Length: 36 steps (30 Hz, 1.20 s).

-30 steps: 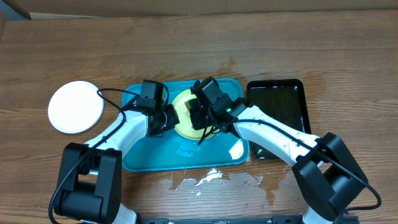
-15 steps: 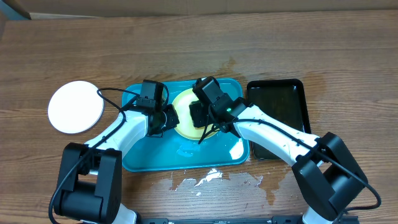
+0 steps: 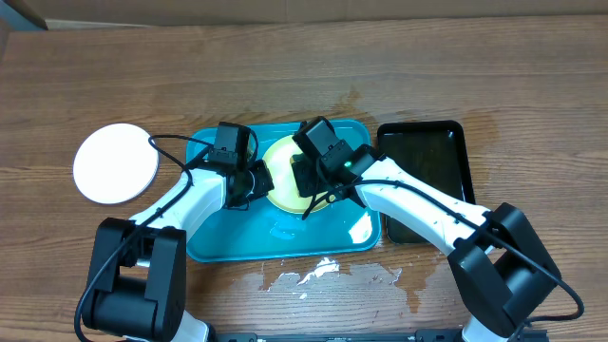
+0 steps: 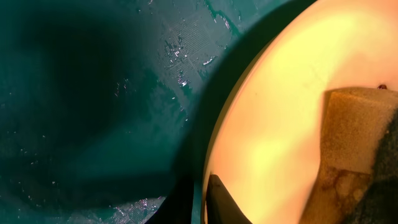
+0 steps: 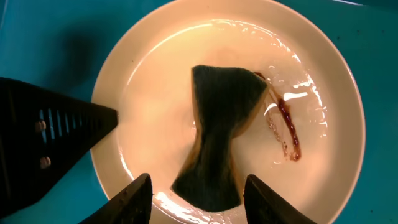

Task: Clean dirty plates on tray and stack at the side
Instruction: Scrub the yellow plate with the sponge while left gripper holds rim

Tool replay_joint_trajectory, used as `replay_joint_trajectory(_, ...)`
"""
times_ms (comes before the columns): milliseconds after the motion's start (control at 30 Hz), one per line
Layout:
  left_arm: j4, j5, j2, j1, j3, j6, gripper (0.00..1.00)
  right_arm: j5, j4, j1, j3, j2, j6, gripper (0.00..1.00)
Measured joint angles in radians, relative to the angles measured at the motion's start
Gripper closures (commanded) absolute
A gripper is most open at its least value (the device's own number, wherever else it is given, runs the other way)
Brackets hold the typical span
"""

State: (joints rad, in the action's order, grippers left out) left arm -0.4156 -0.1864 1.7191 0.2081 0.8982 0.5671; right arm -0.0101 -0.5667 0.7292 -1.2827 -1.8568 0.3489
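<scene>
A pale yellow plate lies on the turquoise tray. My left gripper is shut on the plate's left rim; the left wrist view shows the rim pinched between the fingers. My right gripper is over the plate, closing on a dark sponge that rests on the wet plate. A brown smear lies to the right of the sponge. The sponge also shows in the left wrist view. A white plate sits on the table to the left of the tray.
A smaller black tray lies just right of the turquoise tray, under my right arm. The turquoise tray floor is wet. A patch of spilled water shines on the table in front of the turquoise tray. My left gripper's black body shows in the right wrist view.
My right gripper has shifted slightly over the yellow plate. The left gripper has kept its hold on the rim.
</scene>
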Motion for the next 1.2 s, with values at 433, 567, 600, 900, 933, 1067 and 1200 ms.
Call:
replay_joint_trajectory(433, 0.002, -0.001, 0.0, 0.0, 0.0, 0.0, 0.96, 0.011, 0.043, 0.016, 0.016, -0.099, 0.04, 0.83)
replay_joint_trajectory(567, 0.002, -0.001, 0.0, 0.0, 0.0, 0.0, 0.96, 0.018, 0.041, 0.025, 0.02, -0.111, 0.044, 0.96)
replay_joint_trajectory(600, 0.002, -0.001, 0.0, 0.0, 0.0, 0.0, 0.96, 0.02, 0.041, 0.025, 0.02, -0.111, 0.05, 0.96)
replay_joint_trajectory(900, 0.001, -0.003, 0.0, 0.0, 0.0, -0.001, 0.96, 0.142, -0.09, 0.027, -0.017, -0.111, 0.043, 0.96)
replay_joint_trajectory(933, 0.001, -0.003, 0.0, 0.0, 0.0, -0.001, 0.96, 0.165, -0.11, 0.027, -0.026, -0.111, 0.039, 0.96)
replay_joint_trajectory(1067, -0.005, -0.004, 0.0, 0.0, 0.0, -0.02, 0.96, 0.227, -0.128, 0.026, -0.04, -0.111, 0.011, 0.96)
replay_joint_trajectory(1200, -0.008, -0.004, 0.0, 0.0, 0.0, -0.034, 0.96, 0.248, -0.13, 0.026, -0.04, -0.112, -0.01, 0.96)
